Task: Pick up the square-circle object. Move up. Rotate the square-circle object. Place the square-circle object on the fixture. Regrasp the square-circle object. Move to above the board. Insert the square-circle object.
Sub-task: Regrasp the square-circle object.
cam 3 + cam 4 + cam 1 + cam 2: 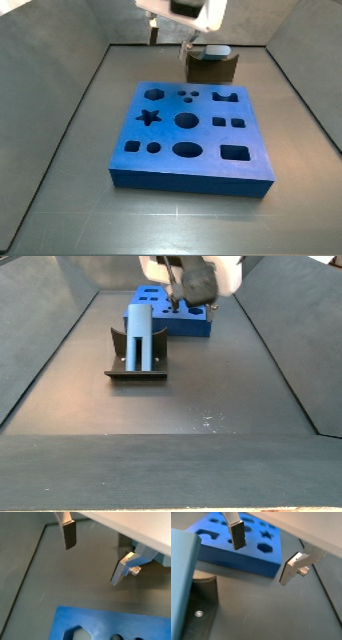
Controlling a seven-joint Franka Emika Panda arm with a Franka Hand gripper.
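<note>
Your fixture (135, 358) sits closest in a side view, a dark bracket on the grey floor, and the square-circle object (139, 336) lies tilted in it: a pale blue-grey bar, taller than the bracket walls. You can see the gripper (185, 291) hanging above and behind it, well apart, not touching. Both wrist views show its fingers (69, 535) spread wide with nothing between them. Beyond lies the board (187, 140), bright blue with its shaped holes.
</note>
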